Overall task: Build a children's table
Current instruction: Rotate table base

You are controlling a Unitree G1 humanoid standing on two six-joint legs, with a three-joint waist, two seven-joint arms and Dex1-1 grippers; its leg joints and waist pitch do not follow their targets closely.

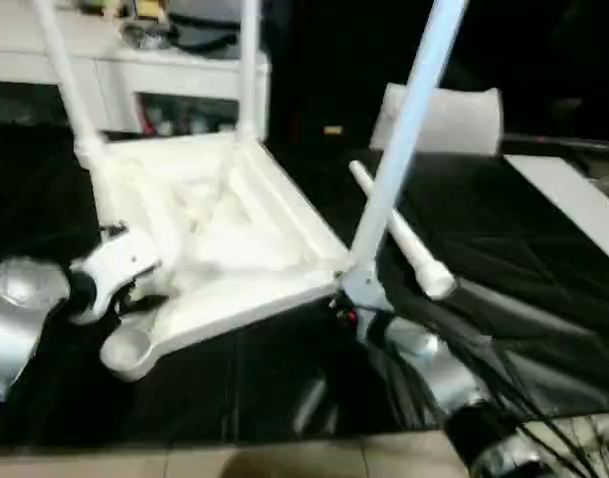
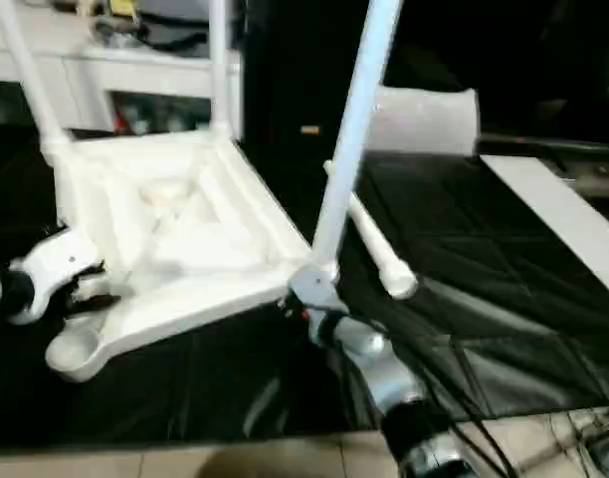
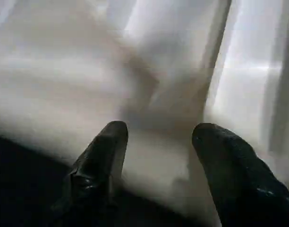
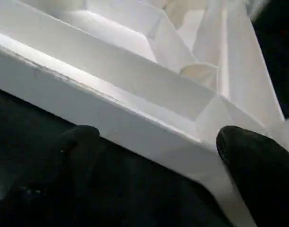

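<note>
Our left gripper (image 3: 158, 137) sits at nine o'clock, its two black fingers (image 3: 104, 151) parted — the silver forearm behind it angles outward. Our right gripper (image 4: 158, 142) reaches up from five o'clock, fingers spread wide, wrist tilted toward centre.

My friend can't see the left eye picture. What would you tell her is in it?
A white tabletop lies upside down on a black surface, with three legs standing up from its corners. A fourth leg lies loose beside it. The left gripper is at its left rim and the right gripper at its near right corner.
</note>
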